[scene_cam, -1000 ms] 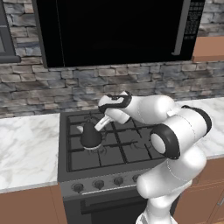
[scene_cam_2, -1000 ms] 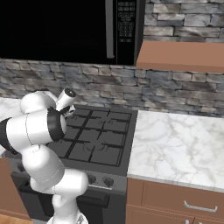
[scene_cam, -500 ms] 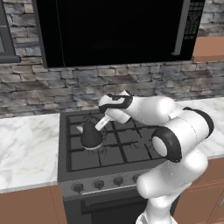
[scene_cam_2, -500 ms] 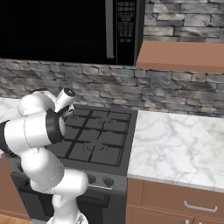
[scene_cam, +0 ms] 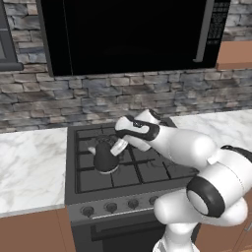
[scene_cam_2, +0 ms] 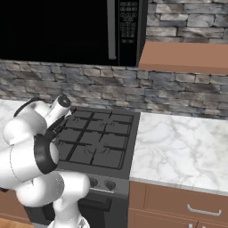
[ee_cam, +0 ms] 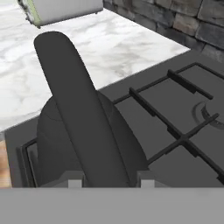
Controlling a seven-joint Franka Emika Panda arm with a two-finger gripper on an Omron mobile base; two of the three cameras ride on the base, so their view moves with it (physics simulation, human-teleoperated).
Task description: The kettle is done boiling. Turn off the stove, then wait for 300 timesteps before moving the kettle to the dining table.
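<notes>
While the kettle [scene_cam: 105, 156] sits on the stove [scene_cam: 123, 173], on the front burner at the side nearest the left desk [scene_cam: 29, 165], I judge that the first part of the task is behind me and the carrying part is only starting. I cannot read from the knobs [scene_cam: 110, 207] whether the burner is off; no flame shows under the kettle, so I suppose it is. The waiting I cannot check either. What remains, as I see it, is to lift the kettle from the grate [ee_cam: 175, 131], drive away from the stove, and put it on the dining table.

My tool [scene_cam: 118, 146] is at the kettle's handle [ee_cam: 76, 109]. In the hand view the dark arched handle rises straight between the two finger tips [ee_cam: 75, 183], which stand close against it on each side, so I would say the tool is clamped on the handle, near its top. The kettle's body spreads below the handle and appears to rest on the grate, not yet raised.

The arm reaches from the front of the stove forward and toward the kettle's side. The forearm lies nearly level above the middle burners, and the wrist bends down so the hand points at the kettle from the right side and above. In the right base view, the upper arm and elbow cover that side of the stove, and the kettle is behind them.

Beyond the kettle, on the desk, stands a pale toaster [ee_cam: 61, 11], well apart from it.
</notes>
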